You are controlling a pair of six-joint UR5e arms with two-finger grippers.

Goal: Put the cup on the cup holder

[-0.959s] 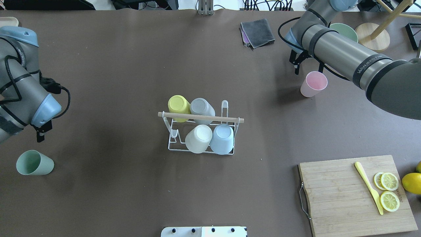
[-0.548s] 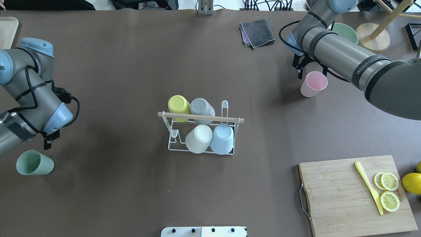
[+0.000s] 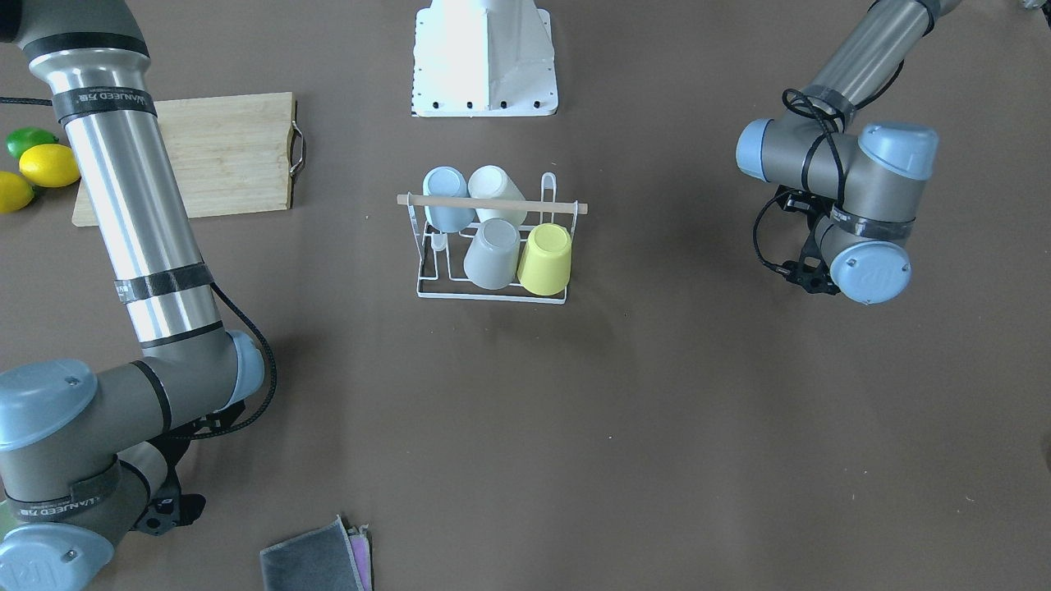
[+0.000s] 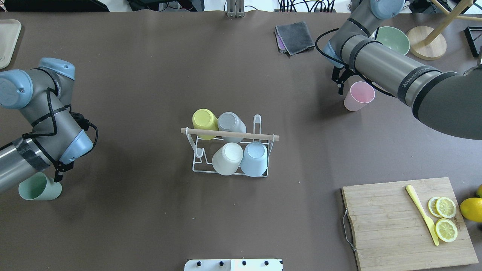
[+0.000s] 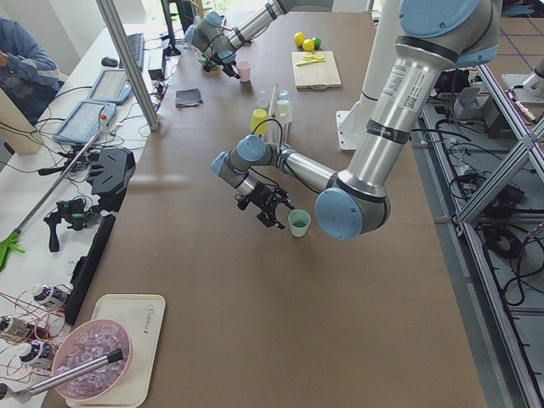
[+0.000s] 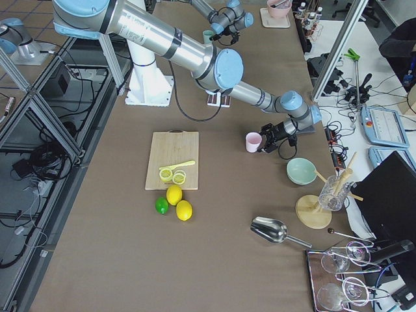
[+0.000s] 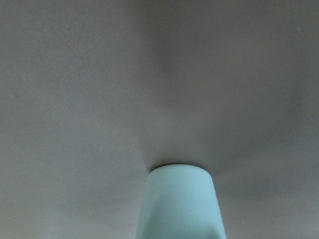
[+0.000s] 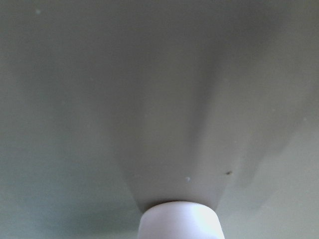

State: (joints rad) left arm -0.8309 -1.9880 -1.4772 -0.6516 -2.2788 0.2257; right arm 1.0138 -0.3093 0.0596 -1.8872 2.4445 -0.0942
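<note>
The cup holder (image 4: 229,134), a white wire rack with a wooden rod, stands mid-table and also shows in the front view (image 3: 493,289). It holds a yellow, a grey, a white and a light blue cup upside down. A green cup (image 4: 39,187) stands upright at the left. My left gripper (image 4: 58,172) hovers just beside and above it, looks open and holds nothing; the left wrist view shows the green cup (image 7: 179,204) close below. A pink cup (image 4: 359,96) stands at the far right. My right gripper (image 4: 340,81) is just beside it, looks open and is empty.
A wooden cutting board (image 4: 388,226) with lemon slices and a yellow knife lies at the near right, with a lemon (image 4: 471,209) beside it. A grey cloth (image 4: 295,37), a green bowl (image 4: 393,39) and a wooden stand (image 4: 427,47) are at the back right.
My left arm has swung down and toward the green cup, so its gripper is now right at the cup. My right gripper has shifted slightly beside the pink cup.
</note>
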